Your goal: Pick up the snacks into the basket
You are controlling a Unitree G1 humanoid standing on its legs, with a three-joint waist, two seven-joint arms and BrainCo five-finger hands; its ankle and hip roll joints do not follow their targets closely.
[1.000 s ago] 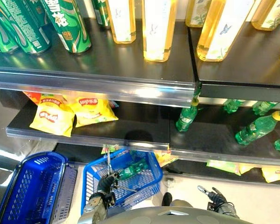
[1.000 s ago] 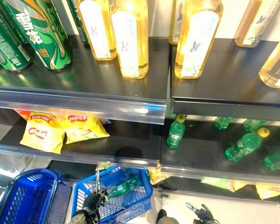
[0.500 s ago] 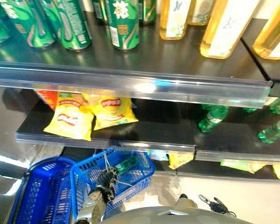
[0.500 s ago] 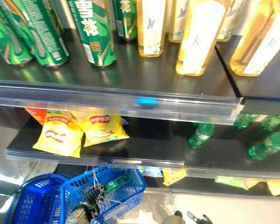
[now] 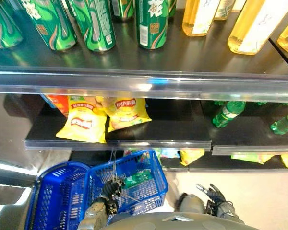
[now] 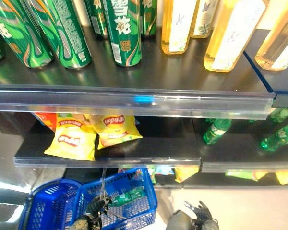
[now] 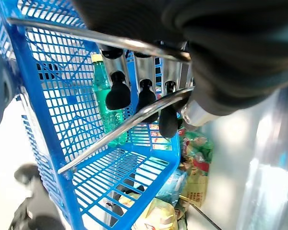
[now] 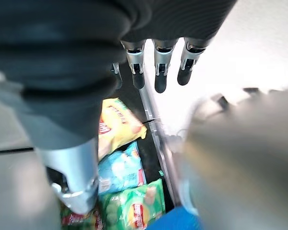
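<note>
Between frames your camera swung left, so the whole shelf scene slid right while the snacks stayed put. Your left hand was curled round the metal handle of the blue basket, which carried a green bottle. Your right hand hung with fingers loosely spread, holding nothing. You had 2 yellow snack bags lying on the middle shelf, above the basket.

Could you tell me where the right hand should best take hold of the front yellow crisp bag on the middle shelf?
Probably by the lower edge of the front yellow crisp bag, coming in from the shelf's open front. It lies flat with that edge nearest the shelf lip, with the second yellow bag touching its right side. The right hand hangs open; fingers could pinch there.
</note>
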